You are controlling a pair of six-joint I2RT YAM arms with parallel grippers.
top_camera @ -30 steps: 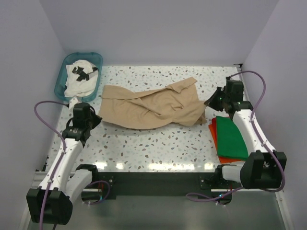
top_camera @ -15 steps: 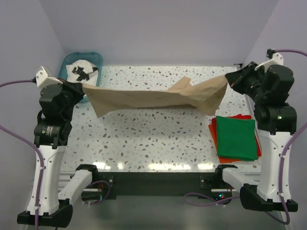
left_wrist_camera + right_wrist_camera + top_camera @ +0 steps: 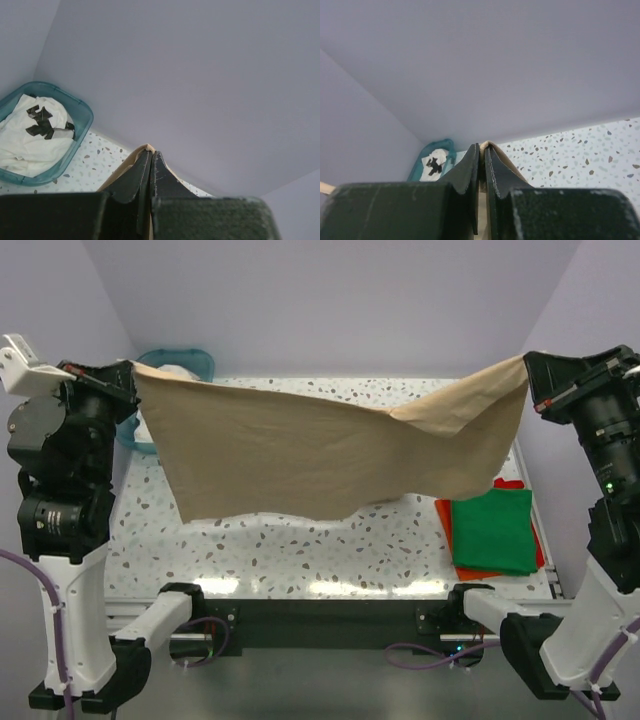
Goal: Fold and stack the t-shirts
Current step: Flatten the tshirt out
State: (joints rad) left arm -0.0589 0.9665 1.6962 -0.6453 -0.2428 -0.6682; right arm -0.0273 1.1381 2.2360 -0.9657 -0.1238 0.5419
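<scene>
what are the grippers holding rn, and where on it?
Both hold the tan t-shirt: left gripper pinches one upper corner, right gripper the opposite one.

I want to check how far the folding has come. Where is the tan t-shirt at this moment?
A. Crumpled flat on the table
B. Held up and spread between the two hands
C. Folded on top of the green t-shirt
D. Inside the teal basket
B: the left hand and the right hand each pinch one upper corner of the tan t-shirt, and the cloth hangs spread between them.
</scene>
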